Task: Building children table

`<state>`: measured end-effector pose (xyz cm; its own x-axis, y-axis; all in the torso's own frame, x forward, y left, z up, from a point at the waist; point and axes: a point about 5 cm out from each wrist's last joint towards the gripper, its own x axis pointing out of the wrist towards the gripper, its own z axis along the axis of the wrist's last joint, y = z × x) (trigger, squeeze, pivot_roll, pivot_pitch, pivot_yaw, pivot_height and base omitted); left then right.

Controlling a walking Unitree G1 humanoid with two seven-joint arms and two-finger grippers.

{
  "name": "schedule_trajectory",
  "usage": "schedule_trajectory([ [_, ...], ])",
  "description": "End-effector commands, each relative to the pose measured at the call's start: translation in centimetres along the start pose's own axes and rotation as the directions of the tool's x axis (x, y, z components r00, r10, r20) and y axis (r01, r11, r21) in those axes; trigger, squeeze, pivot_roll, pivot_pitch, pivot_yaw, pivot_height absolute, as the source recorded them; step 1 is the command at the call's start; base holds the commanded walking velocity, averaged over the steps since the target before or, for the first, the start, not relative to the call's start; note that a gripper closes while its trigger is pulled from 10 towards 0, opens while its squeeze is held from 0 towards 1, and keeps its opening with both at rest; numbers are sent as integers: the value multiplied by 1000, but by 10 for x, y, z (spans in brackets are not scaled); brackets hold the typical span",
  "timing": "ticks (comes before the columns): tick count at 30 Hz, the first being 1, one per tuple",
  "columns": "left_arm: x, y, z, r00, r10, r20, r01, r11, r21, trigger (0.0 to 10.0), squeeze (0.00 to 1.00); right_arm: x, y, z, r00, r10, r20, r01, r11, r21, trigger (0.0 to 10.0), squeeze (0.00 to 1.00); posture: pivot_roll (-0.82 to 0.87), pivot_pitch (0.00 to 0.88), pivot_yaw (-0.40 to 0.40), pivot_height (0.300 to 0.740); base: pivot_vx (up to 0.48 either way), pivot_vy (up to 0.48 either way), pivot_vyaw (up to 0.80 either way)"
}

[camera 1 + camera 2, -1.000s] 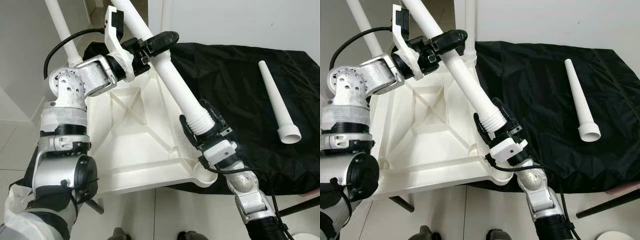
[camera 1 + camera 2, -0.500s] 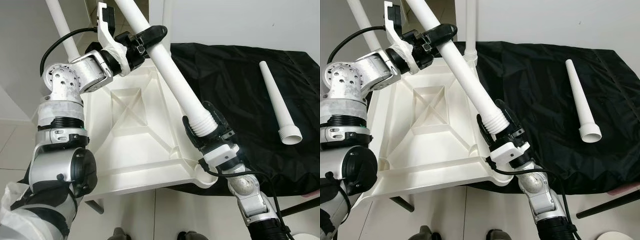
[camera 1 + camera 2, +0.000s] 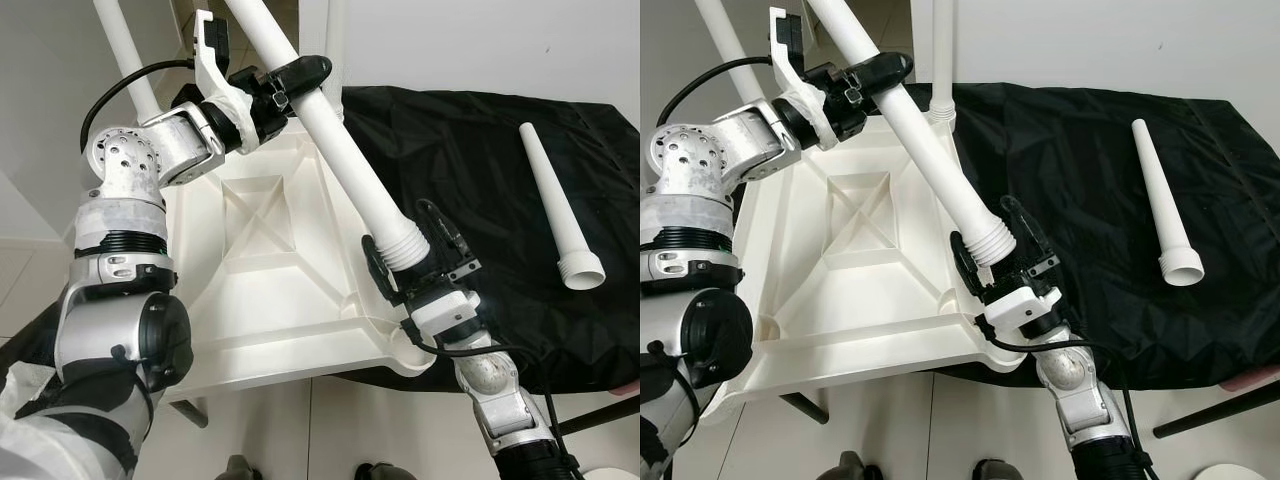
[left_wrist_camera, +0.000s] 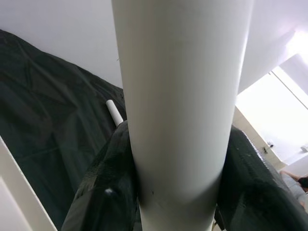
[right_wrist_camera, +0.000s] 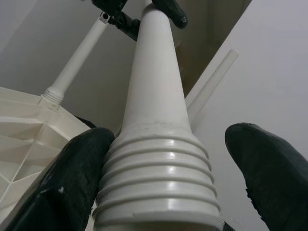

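Leg-fitting step: white plastic children's tabletop (image 3: 270, 290) lies upside down, ribbed underside up, partly on the black cloth-covered surface (image 3: 480, 160), with two slim white legs already standing in its far corner sockets (image 3: 943, 60). The long tapered white plastic leg with a threaded end (image 3: 345, 150) is held slanted across the tabletop by the left arm alone. Left end effector (image 3: 290, 80) is clamped on the leg's thin upper part; the left wrist view has both black fingers (image 4: 103, 192) pressed to the tube. Right end effector (image 3: 1002, 255) sits at the threaded end (image 5: 159, 187), fingers apart: one finger (image 5: 72, 178) touches the threads, the other stands clear. The threaded end hangs just above and beside the near corner socket (image 3: 410, 352), not yet seated. One more loose white tapered leg (image 3: 558, 205) lies on the cloth, well apart to the right. Next move likely calls for lowering the threaded end into that socket, squaring the leg upright so threads catch, then twisting; a tilted start risks cross-threading.
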<state>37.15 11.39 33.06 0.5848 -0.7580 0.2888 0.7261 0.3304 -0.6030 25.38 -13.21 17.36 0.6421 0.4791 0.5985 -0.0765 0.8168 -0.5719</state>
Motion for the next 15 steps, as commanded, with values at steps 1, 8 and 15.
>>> schedule_trajectory([
  [1,-2,0,10,999,26,26,-27,999,43,10000,0,-6,1,-4,999,-13,-49,15,999,31,10000,1000,-92,53,69,740,0,0,0],
  [8,-5,4,21,993,80,87,-89,991,97,10000,0,-9,6,-13,989,-15,-147,34,992,126,10000,0,-97,55,68,740,0,0,0],
  [15,-7,6,28,984,123,125,-143,976,164,10000,0,-9,5,-18,978,-26,-205,65,981,183,10000,0,-98,61,64,740,0,0,0],
])
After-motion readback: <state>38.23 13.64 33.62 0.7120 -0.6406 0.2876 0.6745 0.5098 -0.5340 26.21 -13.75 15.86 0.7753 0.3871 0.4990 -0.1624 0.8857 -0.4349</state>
